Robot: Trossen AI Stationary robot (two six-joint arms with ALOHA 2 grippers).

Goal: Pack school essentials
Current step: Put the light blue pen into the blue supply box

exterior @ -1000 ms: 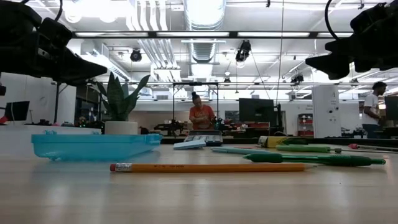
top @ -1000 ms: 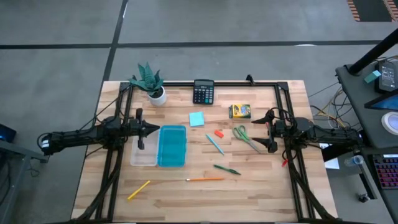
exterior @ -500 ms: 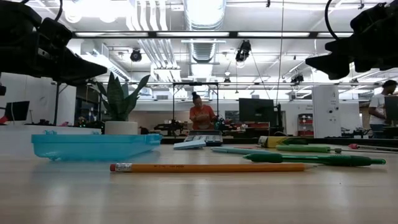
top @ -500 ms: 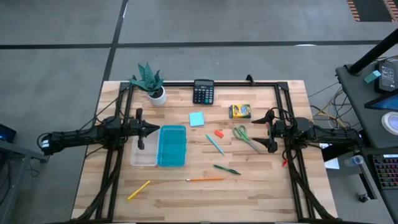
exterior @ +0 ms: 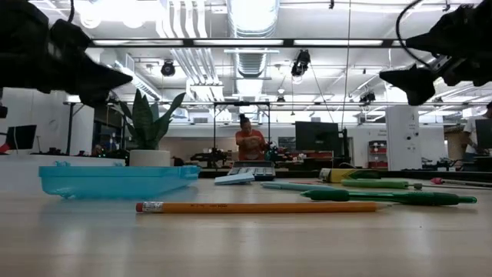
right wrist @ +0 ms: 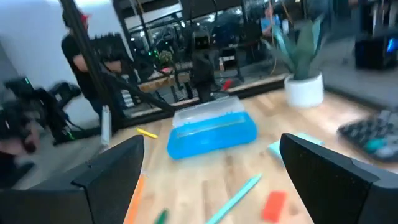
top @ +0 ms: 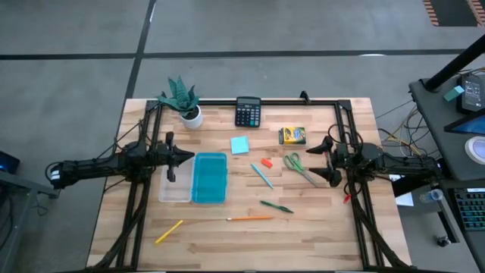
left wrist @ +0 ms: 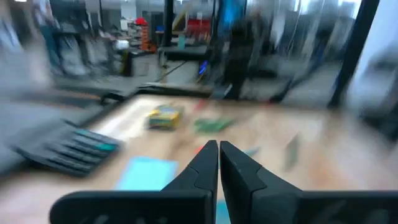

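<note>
The school essentials lie loose on the wooden table: a light-blue sticky-note pad (top: 240,145), a yellow crayon box (top: 292,135), a red eraser (top: 267,161), green-handled scissors (top: 299,167), a teal pen (top: 262,176), a green pen (top: 276,206), an orange pencil (top: 250,218) and a yellow pencil (top: 169,232). My left gripper (top: 189,158) is shut and hovers level at the table's left, pointing right, above the box's far end. My right gripper (top: 314,161) is open and hovers level at the table's right, beside the scissors. Neither touches anything.
A clear box with a teal lid (top: 209,178) lies left of centre, below the left gripper's tip. A potted plant (top: 182,98) and a calculator (top: 248,111) stand at the far edge. A black frame (top: 345,121) runs around the table. A person (exterior: 248,142) stands in the room behind.
Both grippers have rolled about the line they point along while staying in place above the table. The left one stays shut, the right one open. The things on the table have not moved.
</note>
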